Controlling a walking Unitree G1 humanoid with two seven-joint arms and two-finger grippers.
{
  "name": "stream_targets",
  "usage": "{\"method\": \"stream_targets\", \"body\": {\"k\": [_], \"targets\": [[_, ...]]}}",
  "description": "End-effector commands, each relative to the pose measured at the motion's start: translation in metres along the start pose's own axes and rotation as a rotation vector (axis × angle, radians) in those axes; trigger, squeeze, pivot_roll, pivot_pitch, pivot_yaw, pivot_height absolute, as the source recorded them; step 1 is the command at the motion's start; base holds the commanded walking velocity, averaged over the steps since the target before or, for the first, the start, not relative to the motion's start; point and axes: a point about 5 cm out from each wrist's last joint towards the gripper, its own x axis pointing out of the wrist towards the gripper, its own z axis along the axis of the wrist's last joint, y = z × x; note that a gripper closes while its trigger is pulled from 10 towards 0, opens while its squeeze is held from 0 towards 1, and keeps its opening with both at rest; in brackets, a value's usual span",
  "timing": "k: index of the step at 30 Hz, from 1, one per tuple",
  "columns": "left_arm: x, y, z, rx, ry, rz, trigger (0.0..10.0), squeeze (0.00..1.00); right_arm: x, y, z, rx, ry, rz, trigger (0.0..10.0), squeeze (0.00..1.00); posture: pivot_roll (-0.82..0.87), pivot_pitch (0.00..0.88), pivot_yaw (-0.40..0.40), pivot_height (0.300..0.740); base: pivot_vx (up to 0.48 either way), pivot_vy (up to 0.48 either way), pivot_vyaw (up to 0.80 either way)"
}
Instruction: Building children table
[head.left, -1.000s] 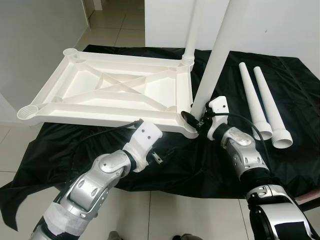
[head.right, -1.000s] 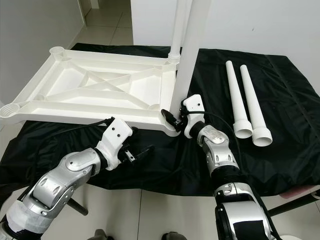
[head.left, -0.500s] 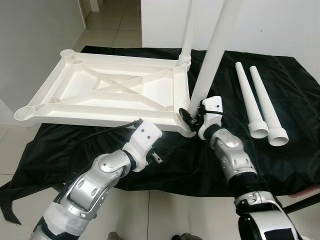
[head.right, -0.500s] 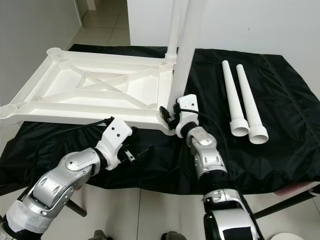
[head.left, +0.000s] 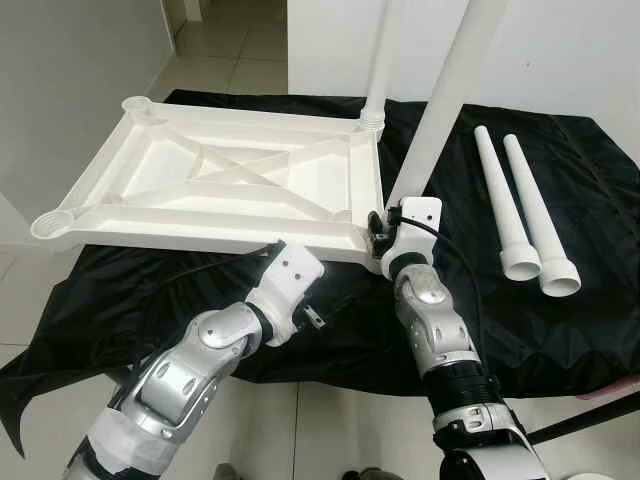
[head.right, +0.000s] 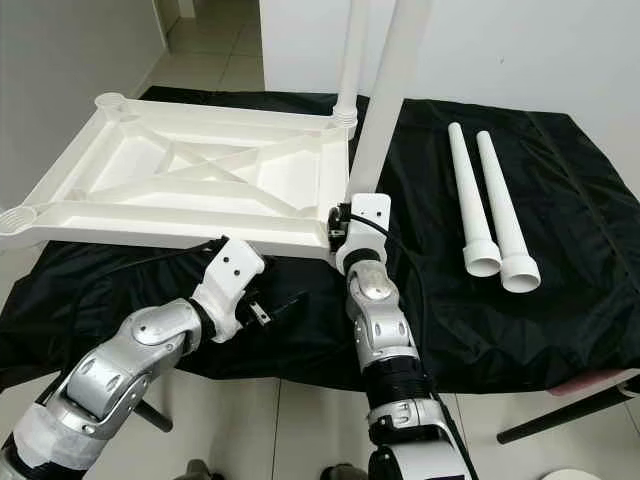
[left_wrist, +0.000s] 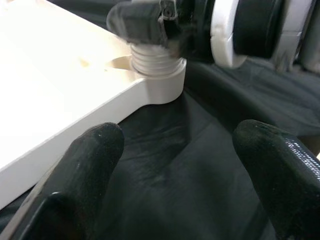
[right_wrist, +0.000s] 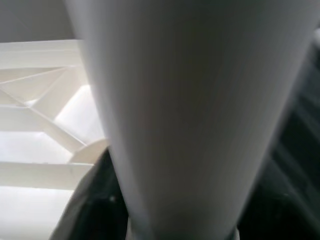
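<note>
- While the upturned white table frame lies on the black cloth, the right gripper sits at its near right corner socket, jaws clamped around the base of a white leg.
- That held leg rises from the socket tilted, leaning away toward the right as it climbs out of frame; its ribbed threaded end shows just above the socket collar in the left wrist view.
- In the right wrist view the leg runs close along the jaws, the ribbed underside of the frame beyond it.
- A second leg stands upright in the far right corner socket of the frame.
- Left gripper hovers low over the cloth just in front of the near right corner, jaws spread wide with nothing between them; its fingertips are apart from the frame edge and point at the socket.
- Two loose legs lie side by side on the cloth to the right, flared ends toward the robot, well apart from both grippers.
- Two more corner sockets on the frame's left side stand open.
</note>
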Motion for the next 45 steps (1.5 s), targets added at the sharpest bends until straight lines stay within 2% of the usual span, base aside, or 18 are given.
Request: {"method": "stream_targets", "body": {"k": [1,6,11,12,19,25,27,28,31,32,34,35,38,39,42,45], "targets": [[0.0,-0.002,0.0,0.011,0.006,-0.035,10.0,0.0,-0.004,-0.003,-0.004,0.013,0.021,0.004,10.0,1.0,-0.04,0.093,-0.013,0.74,0.0,0.0,0.0],[0.0,-0.001,0.0,0.008,0.002,-0.03,10.0,0.0,-0.004,-0.004,0.002,0.018,-0.009,0.063,10.0,1.0,-0.04,0.094,-0.013,0.74,0.0,0.0,0.0],[0.0,-0.003,-0.001,0.004,0.0,-0.028,10.0,0.0,-0.005,-0.015,0.006,-0.047,-0.014,0.162,10.0,1.0,-0.04,0.094,-0.019,0.74,0.0,0.0,0.0],[0.0,-0.003,0.0,0.004,-0.001,-0.025,10.0,0.0,-0.005,-0.019,0.006,-0.061,-0.016,0.169,10.0,0.0,-0.04,0.093,-0.021,0.74,0.0,0.0,0.0],[-0.001,0.003,0.004,0.006,-0.032,0.025,10.0,0.0,-0.012,-0.031,0.012,-0.083,-0.1,0.139,10.0,0.0,-0.04,0.098,-0.025,0.74,0.0,0.0,0.0],[0.0,0.031,0.02,-0.035,-0.154,0.214,10.0,0.0,-0.048,-0.024,0.005,0.008,-0.176,0.138,10.0,0.0,-0.04,0.099,-0.025,0.74,0.0,0.0,0.0],[0.001,0.035,0.021,-0.034,-0.164,0.243,10.0,0.0,-0.052,-0.024,0.004,0.006,-0.179,0.141,10.0,0.0,-0.04,0.098,-0.018,0.74,0.0,0.0,0.0],[0.002,0.044,0.024,-0.028,-0.179,0.302,10.0,0.0,-0.06,-0.024,0.0,-0.004,-0.175,0.14,10.0,0.0,-0.05,0.096,-0.009,0.74,0.0,0.0,0.0],[0.003,0.048,0.025,-0.023,-0.184,0.327,10.0,0.0,-0.063,-0.026,-0.002,-0.008,-0.17,0.137,10.0,0.0,-0.05,0.096,-0.009,0.74,0.0,0.0,0.0],[0.006,0.057,0.026,-0.015,-0.18,0.388,10.0,0.0,-0.068,-0.028,-0.007,-0.004,-0.151,0.143,10.0,0.0,-0.05,0.094,-0.005,0.74,0.0,0.0,0.0],[0.009,0.063,0.025,-0.025,-0.17,0.427,10.0,0.0,-0.07,-0.03,-0.01,-0.006,-0.14,0.143,10.0,0.0,-0.06,0.094,-0.001,0.74,0.0,0.0,0.0],[0.011,0.067,0.026,-0.02,-0.17,0.453,10.0,0.0,-0.071,-0.029,-0.012,-0.003,-0.133,0.156,8.5,0.0,-0.06,0.095,0.003,0.74,0.0,0.0,0.0],[0.013,0.07,0.026,-0.014,-0.173,0.47,10.0,0.0,-0.072,-0.029,-0.013,0.001,-0.129,0.166,8.5,0.0,-0.06,0.095,0.003,0.74,0.0,0.0,0.0],[0.017,0.074,0.027,-0.012,-0.182,0.477,10.0,0.0,-0.075,-0.026,-0.016,0.006,-0.116,0.193,0.0,0.0,-0.07,0.092,0.006,0.74,0.0,0.0,0.0],[0.019,0.074,0.027,0.005,-0.185,0.459,10.0,0.0,-0.077,-0.02,-0.018,0.006,-0.11,0.257,0.0,0.0,-0.07,0.091,0.008,0.74,0.0,0.0,0.0],[0.019,0.071,0.03,0.012,-0.229,0.394,10.0,0.0,-0.079,-0.014,-0.021,0.034,-0.087,0.318,0.0,0.0,-0.07,0.089,0.007,0.74,0.0,0.0,0.0]]}}
